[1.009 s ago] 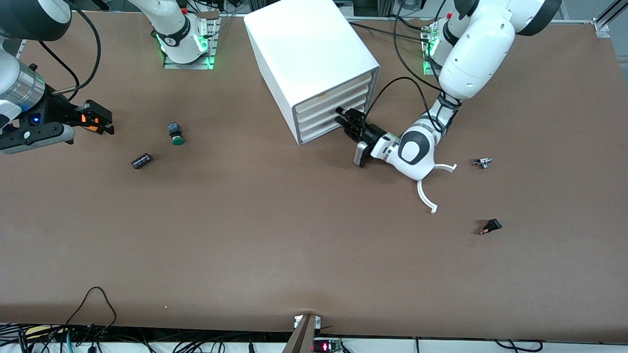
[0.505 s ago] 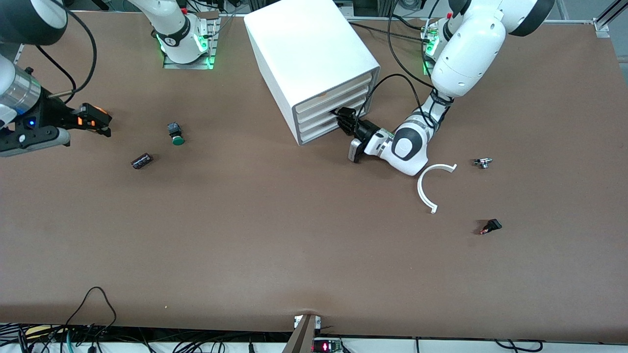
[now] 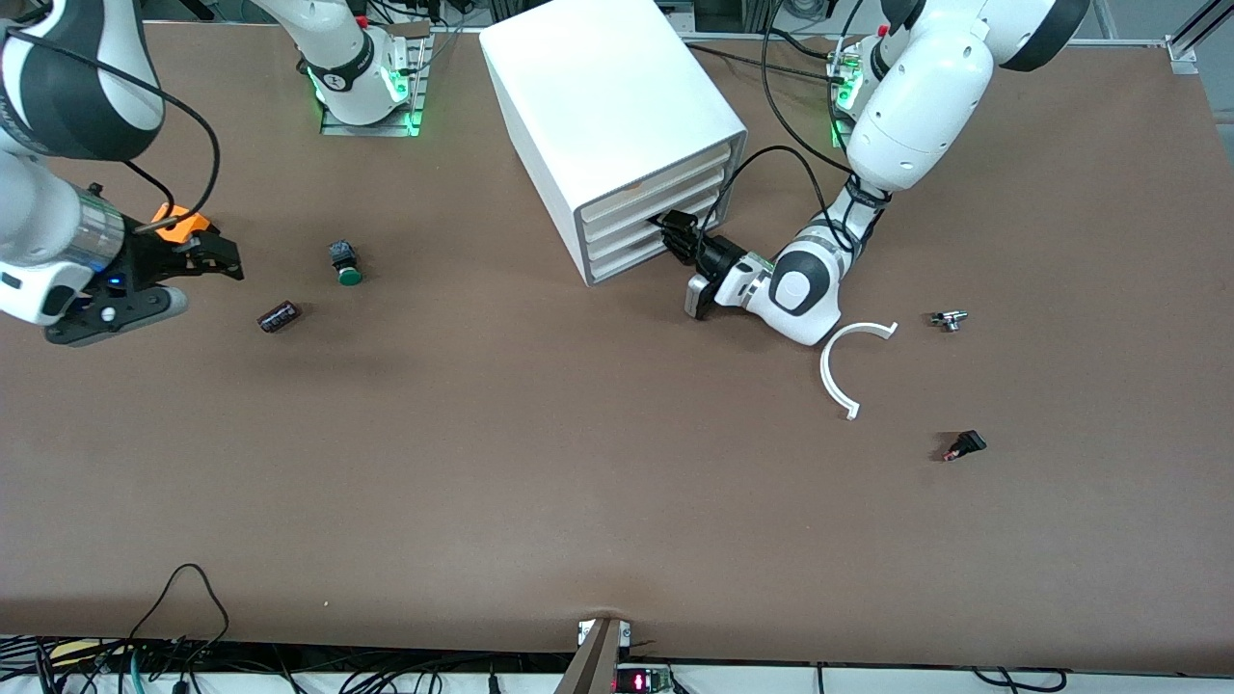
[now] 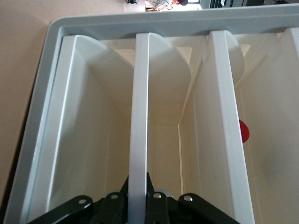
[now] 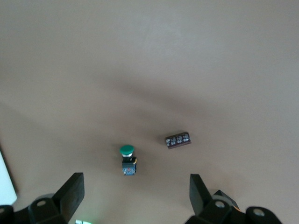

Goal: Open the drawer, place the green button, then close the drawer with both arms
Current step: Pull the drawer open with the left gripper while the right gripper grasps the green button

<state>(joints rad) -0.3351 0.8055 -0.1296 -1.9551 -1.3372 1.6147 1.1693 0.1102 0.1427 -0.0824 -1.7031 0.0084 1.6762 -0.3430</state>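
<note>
Gripping the front lip of a lower drawer [image 3: 644, 243] in the white cabinet [image 3: 617, 116], the left gripper [image 3: 678, 237] sits at the cabinet's face in the upper middle of the front view. In the left wrist view its fingers [image 4: 112, 205] are pinched onto a thin white drawer edge [image 4: 139, 116] — one on each side, touching it. All four drawers look pushed in.

At the upper left of the front view the right gripper [image 3: 214, 258] hangs over the table near the right arm's end, fingers [image 5: 70, 191] spread wide and holding nothing. The button [image 3: 344, 262] lies on the brown table [image 3: 578, 463] between that gripper and the cabinet, green cap toward the front camera; the right wrist view shows it [image 5: 127, 161] between the spread fingers, well below them. A dark cylinder [image 3: 279, 315] lies near it, nearer the camera.

Toward the left arm's end lie a white curved piece [image 3: 837, 371], a small metal part [image 3: 950, 319] and a small black part [image 3: 965, 445] — all apart from each other.
</note>
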